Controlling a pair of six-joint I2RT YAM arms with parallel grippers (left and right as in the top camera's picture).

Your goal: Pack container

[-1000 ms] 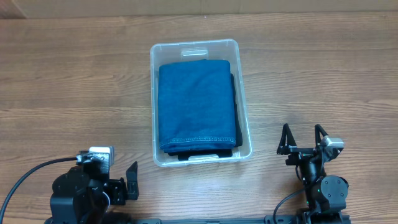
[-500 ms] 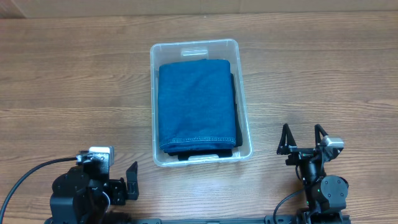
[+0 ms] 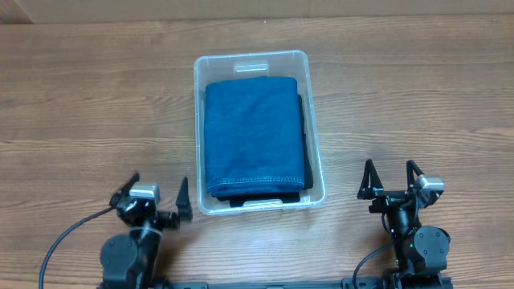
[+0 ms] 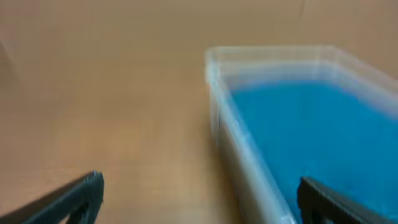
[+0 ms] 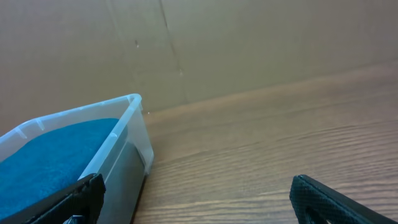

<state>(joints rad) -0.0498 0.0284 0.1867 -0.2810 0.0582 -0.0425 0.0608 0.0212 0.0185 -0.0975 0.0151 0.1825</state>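
Observation:
The clear plastic container [image 3: 251,60] stands on the wooden table near the middle. A folded blue cloth [image 3: 254,136] lies inside it over a dark item [image 3: 303,120]. The container [image 4: 249,155] and blue cloth [image 4: 311,130] also show blurred in the left wrist view. They show at the left of the right wrist view too, the container [image 5: 134,140] and the cloth [image 5: 56,146]. My left gripper [image 3: 159,193] is open and empty, just left of the container's near left corner. My right gripper [image 3: 392,181] is open and empty, to the right of the container's near end.
A brown cardboard wall [image 5: 249,43] rises behind the table's far edge. Bare wooden tabletop [image 3: 418,104] lies on both sides of the container.
My left arm has swung toward the container; its gripper now points forward beside the near left corner. The right arm, container and cloth have not moved.

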